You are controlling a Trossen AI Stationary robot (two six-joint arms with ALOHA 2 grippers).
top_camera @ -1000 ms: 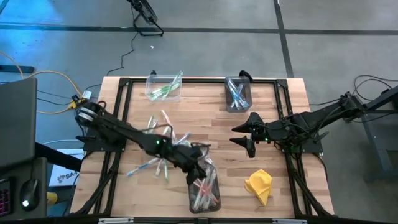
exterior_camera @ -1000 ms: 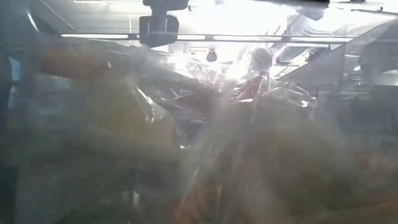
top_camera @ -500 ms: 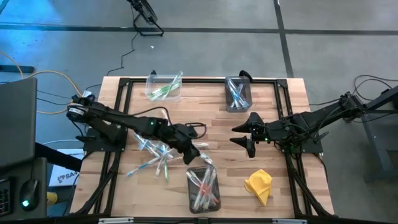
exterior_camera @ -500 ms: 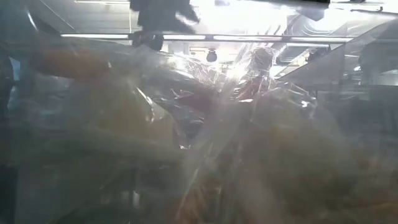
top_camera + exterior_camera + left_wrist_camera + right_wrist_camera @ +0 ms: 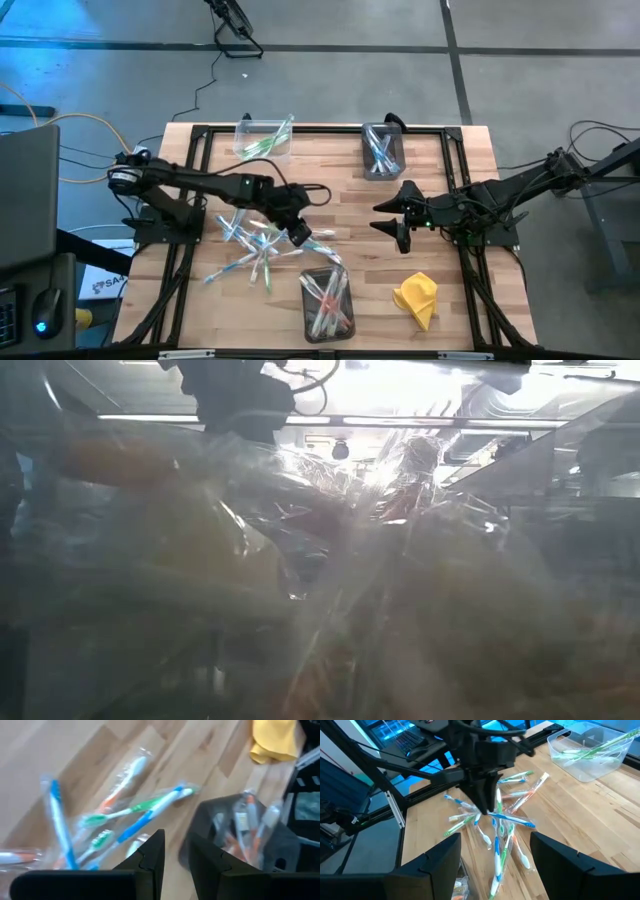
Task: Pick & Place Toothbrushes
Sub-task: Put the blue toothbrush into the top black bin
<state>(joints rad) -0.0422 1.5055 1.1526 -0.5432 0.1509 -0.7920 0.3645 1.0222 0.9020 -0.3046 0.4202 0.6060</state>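
Note:
Loose toothbrushes [image 5: 250, 248], white with green, blue or orange accents and wrapped in clear film, lie in a pile on the wooden table left of centre. They also show in the left wrist view [image 5: 125, 815] and in the right wrist view [image 5: 500, 827]. My left gripper [image 5: 302, 238] hangs over the pile's right edge, pointing steeply down. Its fingers [image 5: 150, 860] stand a narrow gap apart with nothing between them. My right gripper [image 5: 377, 216] waits open above the table's right half, touching nothing.
A dark grey bin [image 5: 305, 285] holding pink-red brushes stands near the front edge, and shows in the left wrist view [image 5: 215, 802]. Bins with green brushes [image 5: 263, 140] and blue brushes [image 5: 382, 150] stand at the far edge. A yellow cloth [image 5: 417, 298] lies front right. Glare fills the low view.
My left gripper has swung from above the near bin toward the table's far edge and slightly left, ending over the pile's right side, and has tipped further down. The toothbrushes and bins have stayed put.

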